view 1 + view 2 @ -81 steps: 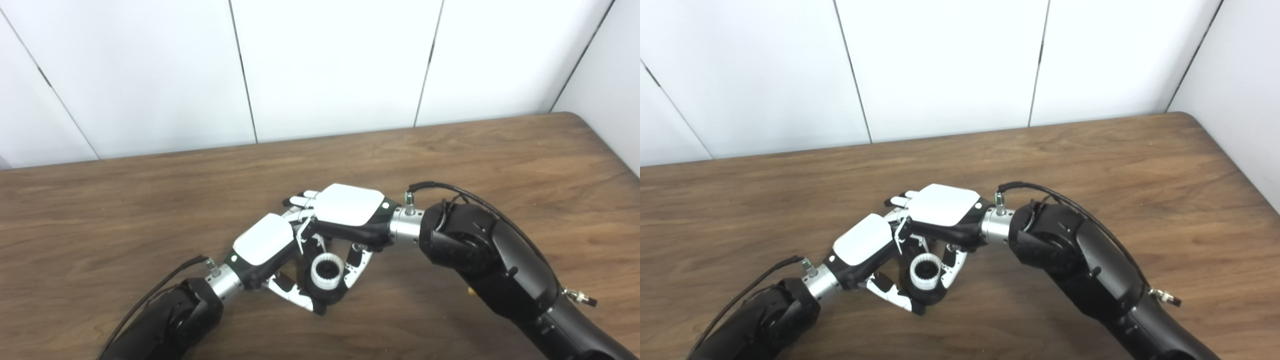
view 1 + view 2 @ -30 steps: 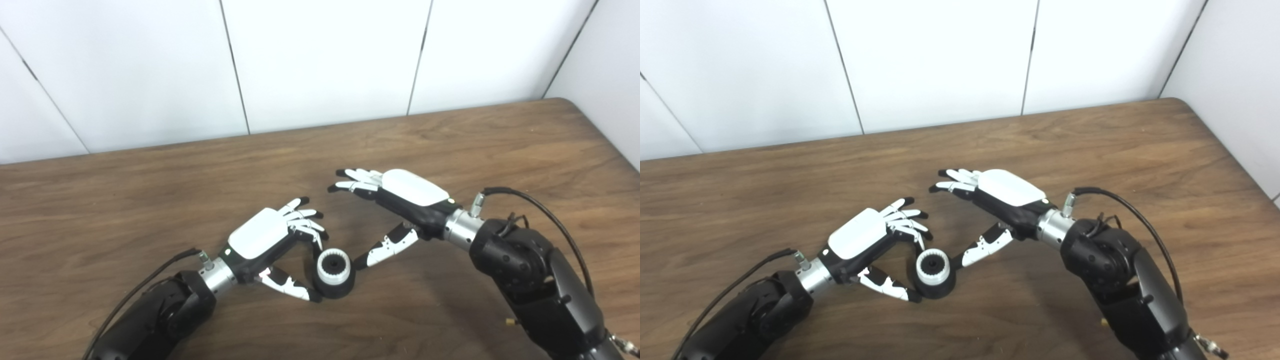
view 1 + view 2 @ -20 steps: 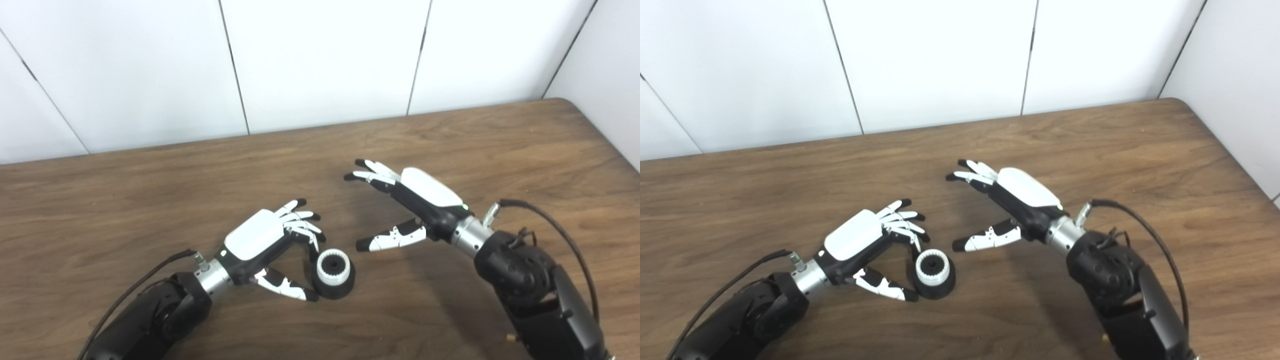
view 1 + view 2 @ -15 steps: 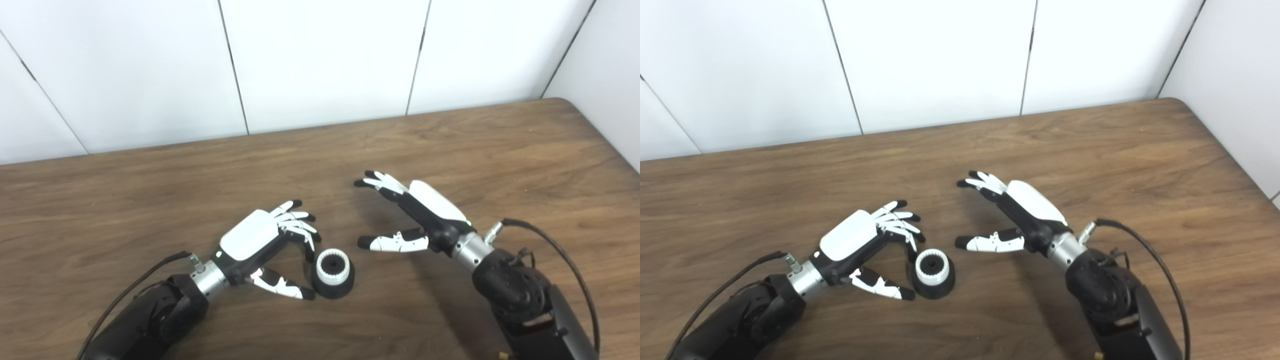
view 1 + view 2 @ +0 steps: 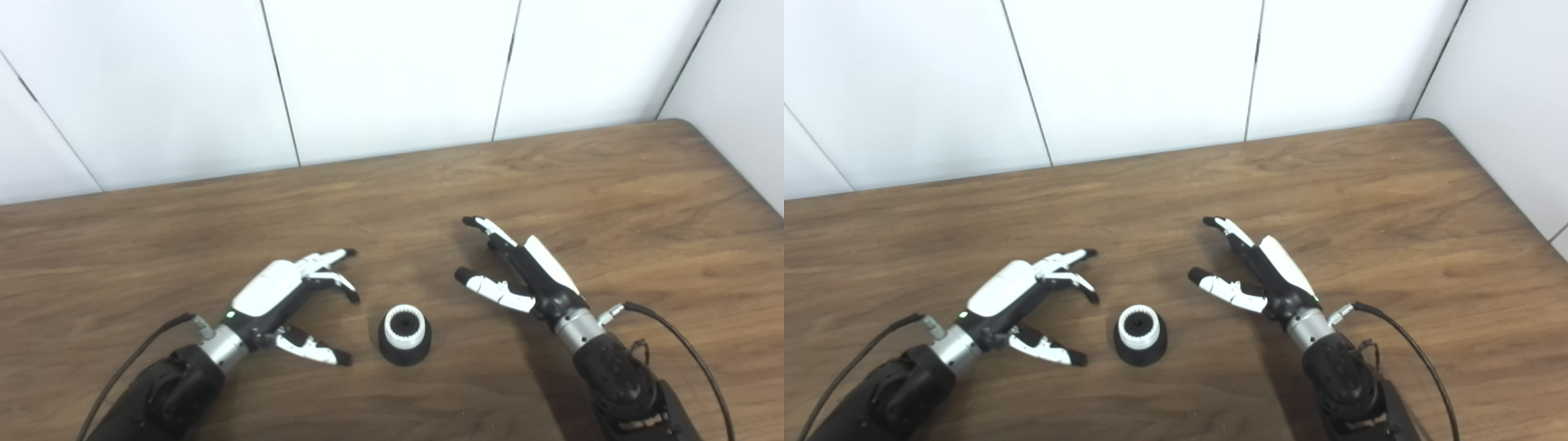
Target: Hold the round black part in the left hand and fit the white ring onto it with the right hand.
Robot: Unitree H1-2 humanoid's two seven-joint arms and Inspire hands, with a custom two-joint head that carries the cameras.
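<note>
White ring (image 5: 404, 325) seen seated on top of round black part (image 5: 405, 349); assembly stands upright on desk (image 5: 612, 184), between both hands, touched by neither. Left hand (image 5: 275, 295) held just left of it, fingers (image 5: 327, 257) spread, nothing gripped. Right hand (image 5: 531, 275) held to right, well apart, fingers also spread and empty. Fitting step judged done; release stage in hand. Next move judged: seating of ring to be checked, hands kept clear of part.
</note>
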